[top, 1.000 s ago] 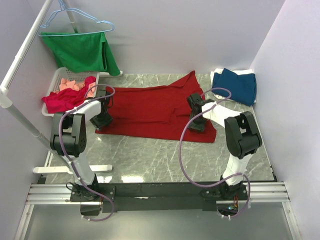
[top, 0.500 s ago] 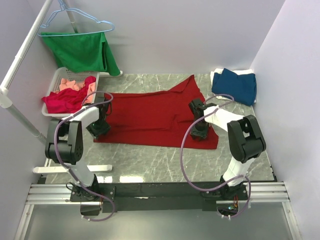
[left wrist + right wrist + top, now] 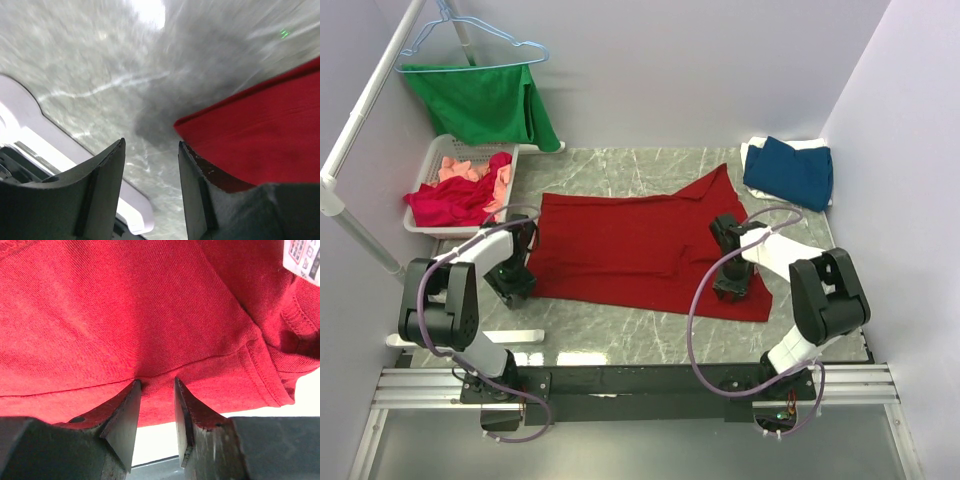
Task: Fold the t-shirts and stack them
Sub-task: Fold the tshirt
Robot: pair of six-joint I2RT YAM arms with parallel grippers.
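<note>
Marble-patterned surface, pale walls on three sides.

Left arm: jaws stood spread, bare marble showing in the gap between the two fingers. A corner of the deep-red t-shirt lay just outside the gap, against the inner edge of one finger, not between them.

Right arm: jaws were part open, the tips resting on the same shirt just in from the near hem. Cloth puckered at the fingertips and spread away beyond them. A white label sat on the cloth, far up and to one side of the tips.

The shirt lay flat between the two sets of jaws. The dark blue t-shirt sat on the white t-shirt, well beyond the right jaws. The crimson t-shirt and salmon-pink t-shirt lay in a basket beyond the left jaws.
</note>
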